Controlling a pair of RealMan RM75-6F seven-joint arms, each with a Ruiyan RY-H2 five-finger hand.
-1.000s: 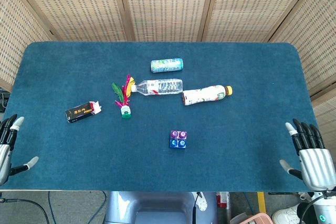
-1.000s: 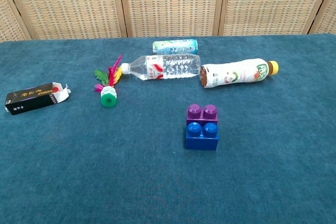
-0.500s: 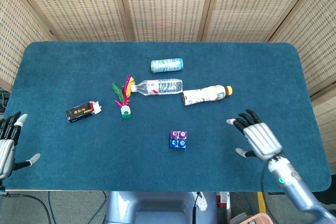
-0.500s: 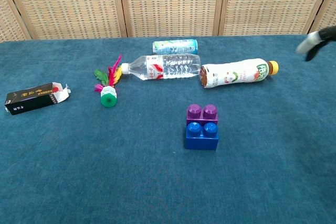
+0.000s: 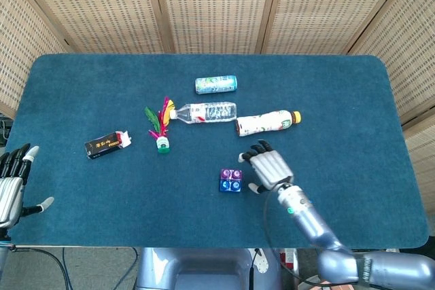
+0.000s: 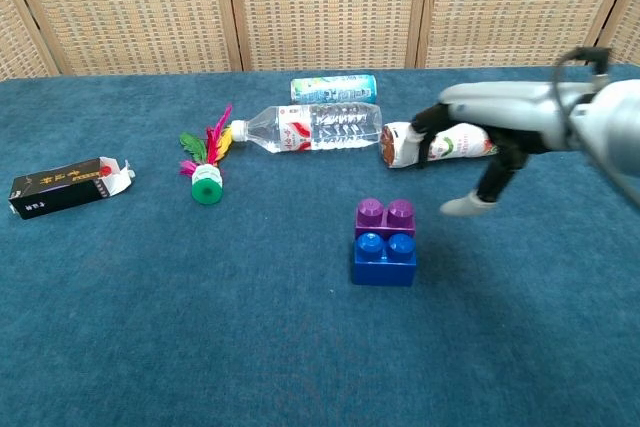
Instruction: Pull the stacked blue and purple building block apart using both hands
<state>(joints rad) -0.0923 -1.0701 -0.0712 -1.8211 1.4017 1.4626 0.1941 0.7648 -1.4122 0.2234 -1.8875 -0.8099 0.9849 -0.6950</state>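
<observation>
The stacked block stands on the blue table, its purple part toward the far side and its blue part toward the near side. My right hand hovers just right of the block with its fingers spread and nothing in it. It does not touch the block. My left hand is at the table's near left edge, far from the block, with fingers apart and empty. The chest view does not show the left hand.
A white drink bottle lies just behind the right hand. A clear water bottle, a can, a feather shuttlecock and a small black box lie further back and left.
My right hand has swept left from the table's near right corner to just beside the block. The left hand has barely shifted.
</observation>
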